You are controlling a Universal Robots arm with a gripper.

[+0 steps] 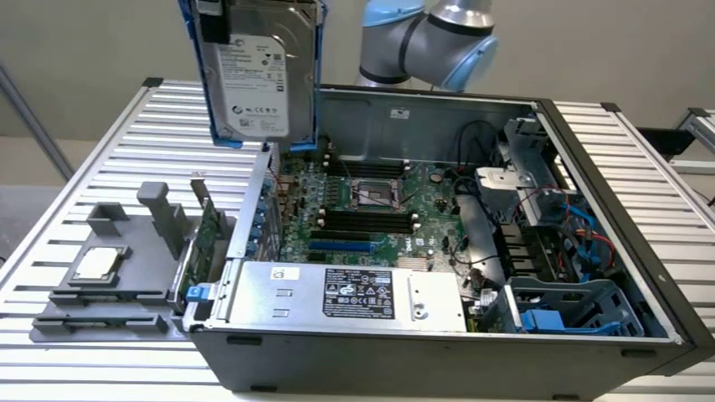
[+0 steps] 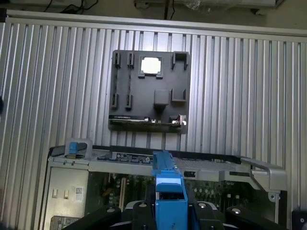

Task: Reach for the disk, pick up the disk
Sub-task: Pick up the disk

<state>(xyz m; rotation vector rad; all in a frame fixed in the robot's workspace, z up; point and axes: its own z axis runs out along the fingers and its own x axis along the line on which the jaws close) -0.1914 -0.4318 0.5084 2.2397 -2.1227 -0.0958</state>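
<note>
Hanging in the air at the upper left of the exterior view, the disk [image 1: 259, 75] stands on its end. Its white label faces the camera, and its blue frame runs down both long edges. The top of the picture cuts off its top edge. Its bottom edge is clear above the far left corner of the open computer case [image 1: 447, 356] and does not touch it. There is free air all around the disk.

In the wrist view, the gripper [image 2: 170, 208] is clamped on the disk, with black fingers [image 2: 139, 211] on each side of the blue frame.

At the lower left of the exterior view, a grey holder [image 1: 67, 322] lies on the ribbed table [image 1: 100, 142]. It has a small square chip [image 1: 97, 262] on it, and it is well apart from the disk. A silver box [image 1: 347, 293] lies along the case's near edge.
</note>
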